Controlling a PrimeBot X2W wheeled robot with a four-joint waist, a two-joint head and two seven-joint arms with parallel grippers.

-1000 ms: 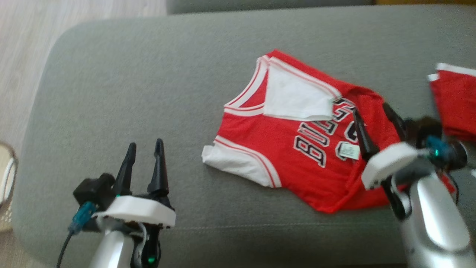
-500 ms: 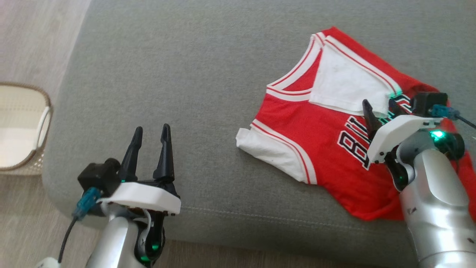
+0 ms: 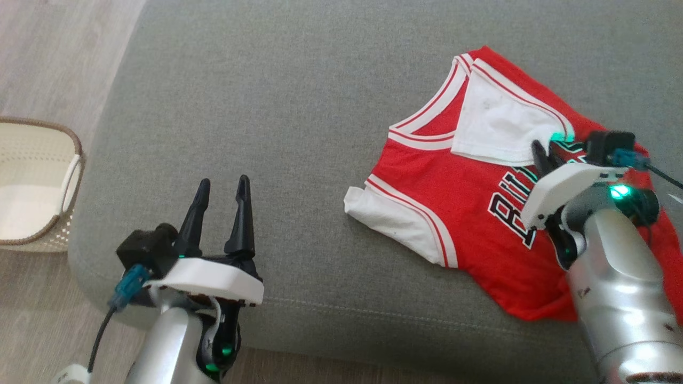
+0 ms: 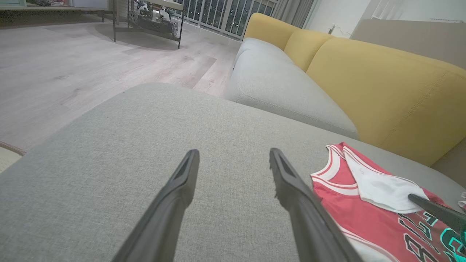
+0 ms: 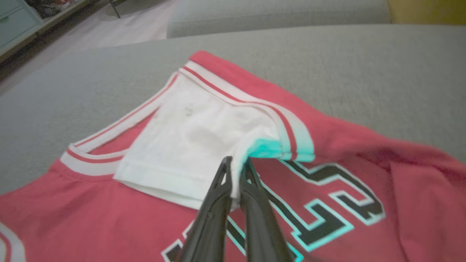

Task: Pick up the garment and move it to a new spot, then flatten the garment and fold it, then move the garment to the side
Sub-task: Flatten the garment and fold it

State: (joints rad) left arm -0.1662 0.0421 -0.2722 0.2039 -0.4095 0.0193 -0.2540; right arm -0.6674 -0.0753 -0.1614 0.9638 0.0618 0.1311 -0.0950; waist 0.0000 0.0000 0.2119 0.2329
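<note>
The right hand (image 5: pixel 236 162) is pinched narrow, its two dark fingers nearly together on the lower corner of a white flap (image 5: pixel 189 145), a turned-over piece of the red jersey (image 5: pixel 109 214); a thin edge of the white cloth sits between the fingertips. The jersey lies on the grey sofa seat (image 3: pixel 267 106), spread out under and ahead of this hand. Its black lettering is just beside the fingers on their right, and its white-trimmed neckline is further ahead and to their left. In the head view the right hand (image 3: pixel 541 152) comes down over the lettering, and its pale forearm covers part of the jersey (image 3: pixel 469 202). The left hand (image 3: pixel 221 186) stands wide, fingers well apart, over bare grey cushion and holding nothing. The jersey lies off to its right, well clear of the fingertips. From the left wrist, the jersey (image 4: pixel 349 214) lies to the right of the right finger, below a yellow backrest (image 4: pixel 382 91). A pale basket (image 3: pixel 32 176) sits on the floor, far out to the left hand's left.
</note>
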